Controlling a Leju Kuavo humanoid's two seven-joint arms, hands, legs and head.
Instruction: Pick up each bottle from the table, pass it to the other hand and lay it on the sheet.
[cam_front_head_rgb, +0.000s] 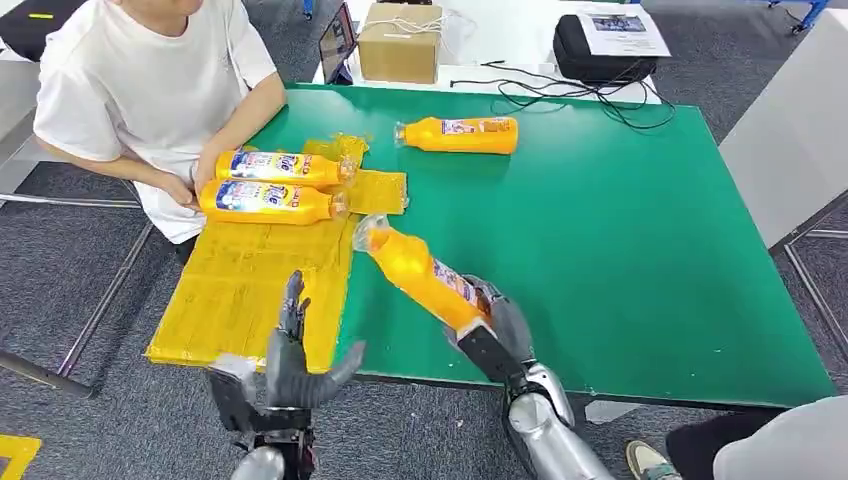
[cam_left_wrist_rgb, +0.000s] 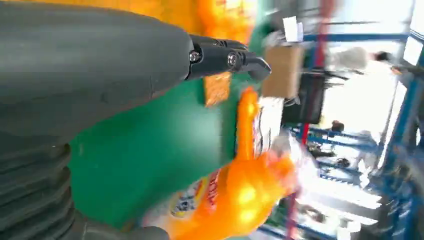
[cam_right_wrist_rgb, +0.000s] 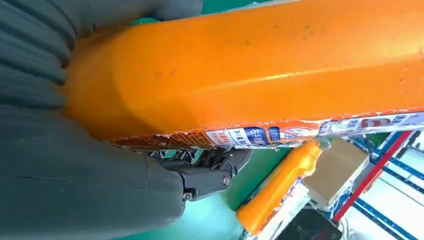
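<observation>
Near the table's (cam_front_head_rgb: 620, 250) front edge, the right hand (cam_front_head_rgb: 495, 325) clamps the base of an orange bottle (cam_front_head_rgb: 420, 270), its cap end slanting far-left toward the yellow sheet (cam_front_head_rgb: 240, 290). The left hand (cam_front_head_rgb: 295, 365) moves beside it, fingers spread, holding nothing. The bottle looks rigid, smooth and probably slick; the free upper body seems the best place to grasp.

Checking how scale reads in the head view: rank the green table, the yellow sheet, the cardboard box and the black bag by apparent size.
1. green table
2. yellow sheet
3. black bag and cardboard box: they look alike, both far from the camera, so I won't rank them.
</observation>
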